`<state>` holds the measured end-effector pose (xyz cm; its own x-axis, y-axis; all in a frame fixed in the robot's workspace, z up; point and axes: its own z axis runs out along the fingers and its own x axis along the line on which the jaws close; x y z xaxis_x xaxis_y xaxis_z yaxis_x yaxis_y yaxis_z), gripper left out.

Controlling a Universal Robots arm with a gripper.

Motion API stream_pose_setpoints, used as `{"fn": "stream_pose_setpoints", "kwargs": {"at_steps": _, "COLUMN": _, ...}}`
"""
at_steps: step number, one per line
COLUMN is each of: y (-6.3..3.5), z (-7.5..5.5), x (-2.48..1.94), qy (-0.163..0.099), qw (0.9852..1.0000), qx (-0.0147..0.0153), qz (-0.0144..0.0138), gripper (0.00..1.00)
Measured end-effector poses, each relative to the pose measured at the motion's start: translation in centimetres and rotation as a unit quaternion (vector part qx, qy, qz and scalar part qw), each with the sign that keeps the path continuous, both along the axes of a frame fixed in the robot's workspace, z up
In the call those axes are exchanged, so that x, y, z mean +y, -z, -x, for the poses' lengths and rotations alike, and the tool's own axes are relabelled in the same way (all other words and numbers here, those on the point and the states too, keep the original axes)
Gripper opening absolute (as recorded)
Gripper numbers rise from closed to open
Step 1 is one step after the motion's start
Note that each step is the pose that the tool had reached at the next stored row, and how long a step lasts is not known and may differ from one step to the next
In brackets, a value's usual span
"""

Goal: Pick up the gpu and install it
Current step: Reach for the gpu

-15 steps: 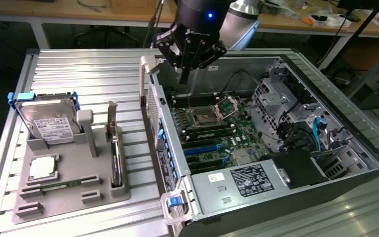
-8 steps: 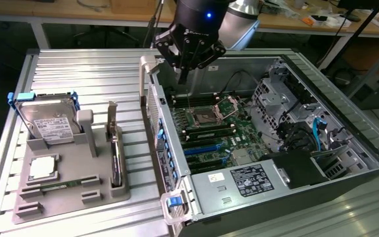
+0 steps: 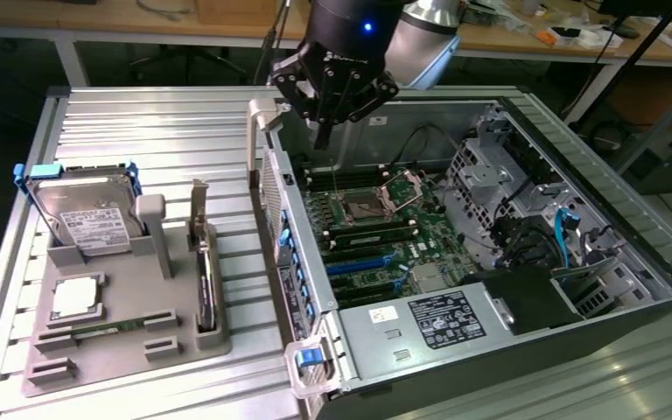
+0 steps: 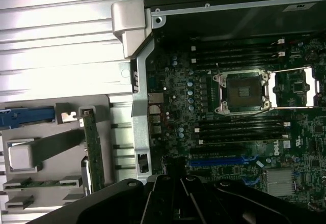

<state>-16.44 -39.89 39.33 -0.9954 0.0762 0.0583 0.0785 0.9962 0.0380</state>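
Table (image 3: 137, 114): ribbed metal top that carried everything in the exterior view
Computer case (image 3: 546, 359): lay open on its side, taking the 3 to 5 o'clock part of the exterior view
Motherboard (image 3: 371, 219): flat on the case floor, with blue and black slots toward 6 o'clock of the processor socket
Tray (image 3: 115, 350): grey parts holder on the table at 8 o'clock of the exterior view, just beside the case wall
Power supply (image 3: 430, 324): silver box with a white label, at the 6 o'clock end of the case
Hard drive (image 3: 85, 214): silver, in a blue frame, stood upright at the tray's 11 o'clock corner
Gpu (image 3: 204, 262): stood on edge in a tray slot, metal bracket uppermost, at 7 o'clock from the gripper and well apart from it – not picked up
Gripper (image 3: 322, 140): black fingers drawn together to a point and empty, hanging at 12 o'clock of the exterior view over the case's far corner
Processor socket (image 3: 360, 208): silver frame open – at 5 o'clock below the gripper
Processor chip (image 3: 73, 297): silver square flat in the tray
Memory stick (image 3: 108, 330): thin green strip flat at 5 o'clock of the chip
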Motion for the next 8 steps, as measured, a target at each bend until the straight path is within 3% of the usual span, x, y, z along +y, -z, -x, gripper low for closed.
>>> {"fn": "stream_pose_setpoints", "kwargs": {"at_steps": 8, "y": 0.00, "z": 0.35, "x": 0.00, "qy": 0.000, "qw": 1.0000, "qx": 0.0000, "qz": 0.0000, "gripper": 0.11}}
